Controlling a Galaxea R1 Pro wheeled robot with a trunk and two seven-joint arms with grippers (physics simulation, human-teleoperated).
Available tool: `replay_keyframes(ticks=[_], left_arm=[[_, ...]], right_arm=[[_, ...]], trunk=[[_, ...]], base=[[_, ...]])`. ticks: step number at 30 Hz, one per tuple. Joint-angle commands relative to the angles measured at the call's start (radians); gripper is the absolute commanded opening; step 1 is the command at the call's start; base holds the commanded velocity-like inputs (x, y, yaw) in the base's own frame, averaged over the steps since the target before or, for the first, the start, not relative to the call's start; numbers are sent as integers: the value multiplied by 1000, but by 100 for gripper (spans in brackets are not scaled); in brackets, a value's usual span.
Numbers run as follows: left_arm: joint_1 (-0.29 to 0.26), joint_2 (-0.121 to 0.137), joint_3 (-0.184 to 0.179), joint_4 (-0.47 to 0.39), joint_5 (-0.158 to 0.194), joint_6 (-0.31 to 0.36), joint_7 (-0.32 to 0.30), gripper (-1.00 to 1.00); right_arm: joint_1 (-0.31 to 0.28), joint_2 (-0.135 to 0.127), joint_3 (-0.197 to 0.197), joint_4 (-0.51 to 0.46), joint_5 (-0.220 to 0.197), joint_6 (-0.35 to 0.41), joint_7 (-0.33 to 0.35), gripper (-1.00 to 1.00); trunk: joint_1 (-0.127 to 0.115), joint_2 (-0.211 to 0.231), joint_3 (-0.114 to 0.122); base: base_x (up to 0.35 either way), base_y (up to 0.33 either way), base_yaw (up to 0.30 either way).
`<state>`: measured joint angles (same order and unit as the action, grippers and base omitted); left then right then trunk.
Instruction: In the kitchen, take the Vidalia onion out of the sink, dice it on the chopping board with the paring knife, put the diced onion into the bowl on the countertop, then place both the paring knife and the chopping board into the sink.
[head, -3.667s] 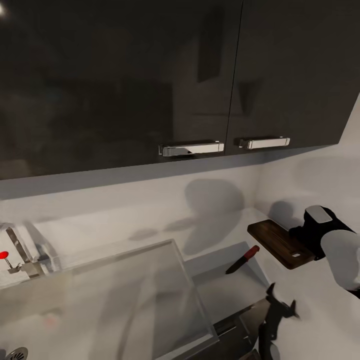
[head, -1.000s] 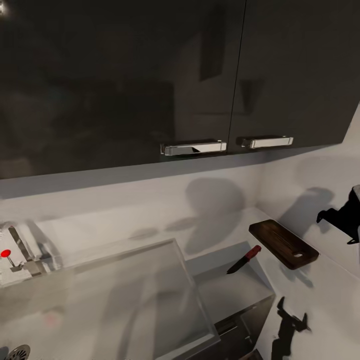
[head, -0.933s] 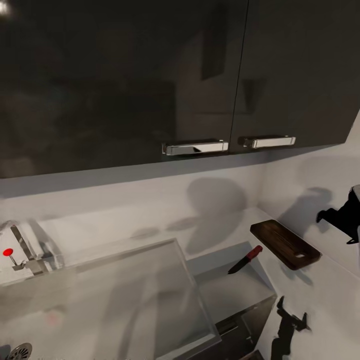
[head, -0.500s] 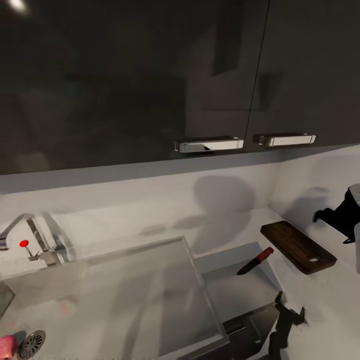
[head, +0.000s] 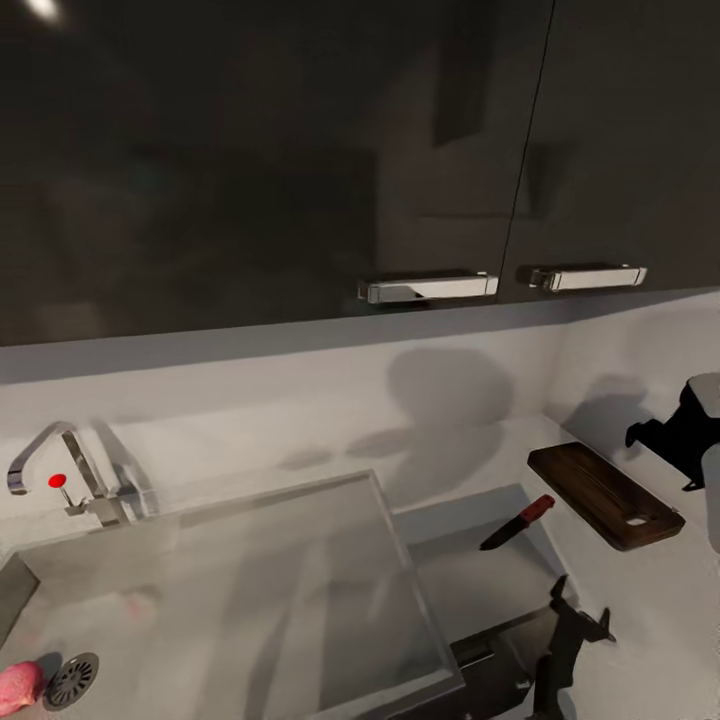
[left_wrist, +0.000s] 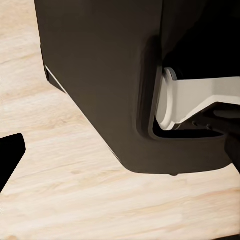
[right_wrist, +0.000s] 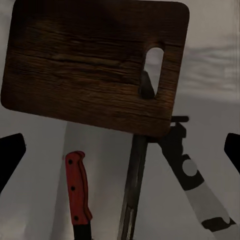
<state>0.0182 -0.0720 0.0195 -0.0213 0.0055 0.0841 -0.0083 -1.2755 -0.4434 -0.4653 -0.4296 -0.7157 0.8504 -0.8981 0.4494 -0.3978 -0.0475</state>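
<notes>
You are at the first step: your right end effector (head: 665, 450) hangs wide open, empty; reach the onion (head: 20, 686) in the sink (head: 250, 560). The left's state I cannot tell.

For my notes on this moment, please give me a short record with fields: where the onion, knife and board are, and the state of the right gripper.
onion: pink onion in the sink, beside the drain
paring knife: paring knife, red handle, lies on the countertop between sink and board
chopping board: chopping board flat on the countertop, bare
right gripper: right gripper open, above the board, holding nothing
</notes>
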Motion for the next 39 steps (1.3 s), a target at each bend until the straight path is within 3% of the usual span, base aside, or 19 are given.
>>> replay_keyframes(ticks=[1, 13, 39], left_arm=[[0, 0, 2, -3, 1, 5, -1, 100], [0, 0, 2, -2, 1, 5, -1, 100], [0, -1, 2, -2, 1, 5, -1, 100]], right_arm=[[-1, -1, -1, 11, -10, -1, -10, 100], [0, -4, -3, 41, -11, -5, -10, 100], [0, -15, -4, 42, -11, -8, -8, 100]], trunk=[[1, -2, -3], [1, -2, -17], [1, -2, -46]], base=[[0, 0, -107], [0, 0, -134], [0, 0, -5]])
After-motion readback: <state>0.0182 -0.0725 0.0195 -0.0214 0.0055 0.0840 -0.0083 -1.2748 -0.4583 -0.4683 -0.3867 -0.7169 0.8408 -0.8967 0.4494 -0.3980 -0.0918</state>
